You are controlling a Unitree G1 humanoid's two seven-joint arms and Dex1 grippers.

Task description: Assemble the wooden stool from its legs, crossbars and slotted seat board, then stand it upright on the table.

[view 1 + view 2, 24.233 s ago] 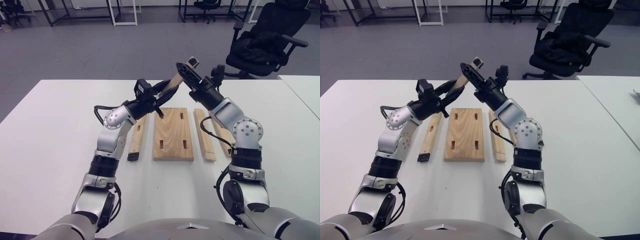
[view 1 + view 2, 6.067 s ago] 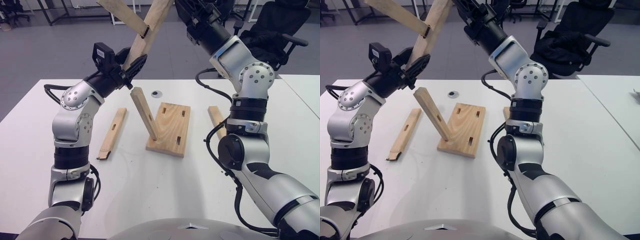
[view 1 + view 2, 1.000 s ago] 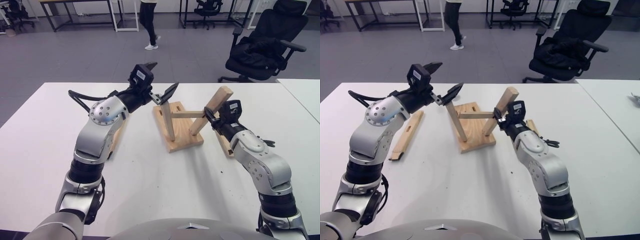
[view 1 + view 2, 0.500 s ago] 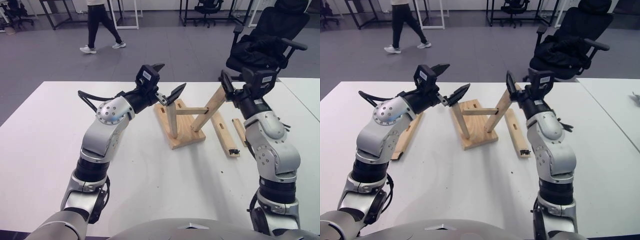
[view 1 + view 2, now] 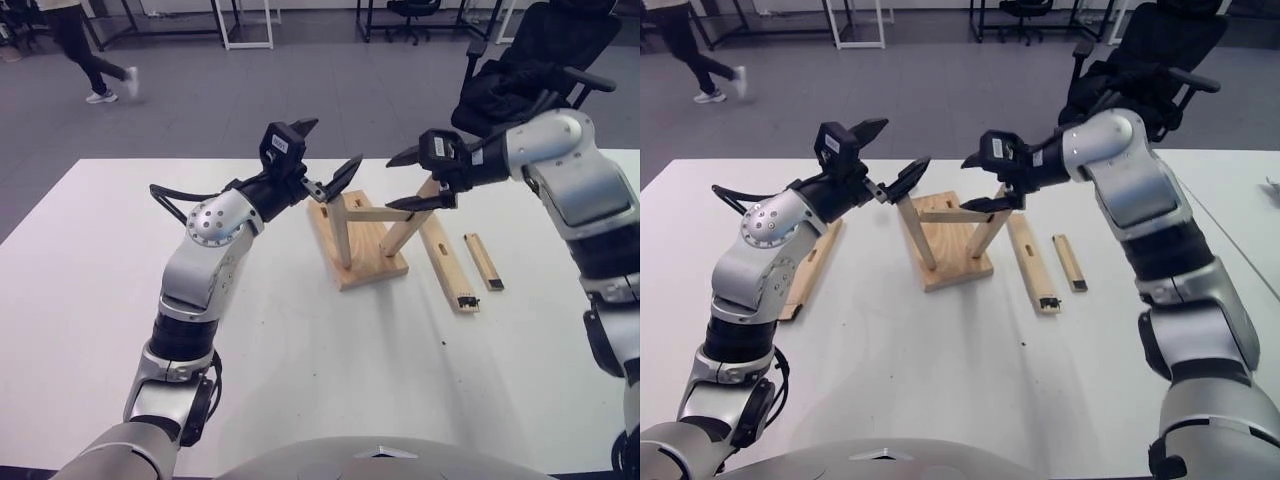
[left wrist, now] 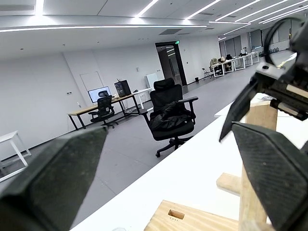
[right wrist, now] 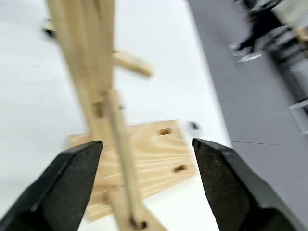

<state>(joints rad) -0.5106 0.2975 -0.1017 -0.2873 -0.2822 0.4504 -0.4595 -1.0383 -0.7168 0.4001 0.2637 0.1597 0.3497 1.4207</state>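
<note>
First leg pair (image 5: 341, 235) stands in the seat board (image 5: 372, 272). Left gripper (image 5: 337, 141) and right gripper (image 5: 392, 183) are both released. Next, probably grasp the tilted leg (image 5: 447, 262) at right.

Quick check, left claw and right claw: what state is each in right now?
Left claw: open, holding nothing, by the top of the upright leg.
Right claw: open, fingers either side of the tilted leg, not gripping it.

The silver left arm is bent at the elbow with its forearm raised forward, and its black two-fingered left gripper (image 5: 328, 155) is spread wide. The silver right arm extends inward. Its black right gripper (image 5: 408, 182) faces the left one, fingers parted, seemingly close to it.
</note>
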